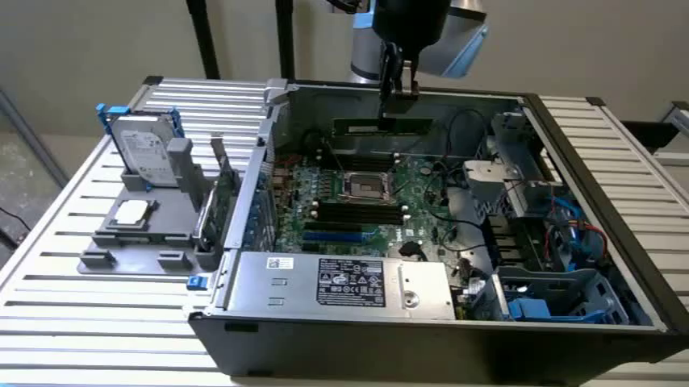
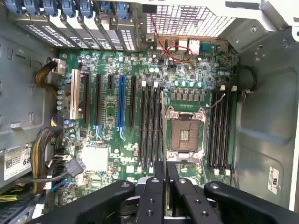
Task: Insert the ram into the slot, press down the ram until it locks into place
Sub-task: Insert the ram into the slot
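Currently the end effector (image 1: 396,101) hangs above the open computer case (image 1: 431,343), its fingers drawn narrow and clamped on the upper edge of the ram (image 1: 382,126). The green stick is held off the motherboard (image 2: 107,121), level, with its long axis running across the exterior view from left to right. The black memory slots (image 2: 155,126) lie below it on either side of the processor socket (image 2: 183,133), well apart from its lower edge. Seen from the wrist, the closed fingers line up with the slots' long axis, so stick and slots look parallel. The slot beside the socket seems closest, though which one it stands over cannot be told.

Little writing can be read. A white sticker (image 2: 16,161) on the case wall shows "68" in part. The black-and-white label (image 1: 350,284) on the power supply and the label on the hard drive (image 1: 145,153), which stands in the grey holder on the slatted tabletop (image 1: 64,322), are illegible.
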You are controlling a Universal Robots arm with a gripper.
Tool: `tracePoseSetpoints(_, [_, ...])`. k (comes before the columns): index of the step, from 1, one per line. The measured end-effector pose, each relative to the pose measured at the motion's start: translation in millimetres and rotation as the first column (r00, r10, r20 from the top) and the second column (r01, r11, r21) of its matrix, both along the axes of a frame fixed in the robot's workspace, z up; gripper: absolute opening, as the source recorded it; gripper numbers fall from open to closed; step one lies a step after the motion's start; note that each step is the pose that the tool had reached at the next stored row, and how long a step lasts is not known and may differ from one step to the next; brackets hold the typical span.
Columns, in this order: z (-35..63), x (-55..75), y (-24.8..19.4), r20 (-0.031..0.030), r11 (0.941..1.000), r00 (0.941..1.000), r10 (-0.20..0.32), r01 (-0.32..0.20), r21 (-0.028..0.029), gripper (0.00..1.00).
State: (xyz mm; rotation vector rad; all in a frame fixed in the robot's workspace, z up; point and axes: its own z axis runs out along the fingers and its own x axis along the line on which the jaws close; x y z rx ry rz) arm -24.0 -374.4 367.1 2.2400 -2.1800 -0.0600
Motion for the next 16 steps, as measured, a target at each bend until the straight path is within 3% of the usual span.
tracePoseSetpoints(14, [-0.1, 0.0, 0.0, -0.0001, 1.0, 1.0, -0.001, 0.001, -0.0002, 0.14])
tracePoseSetpoints(16, [-0.7, 0.0, 0.0, -0.0001, 0.9998, 0.9998, -0.019, 0.019, -0.0001, 0.14])
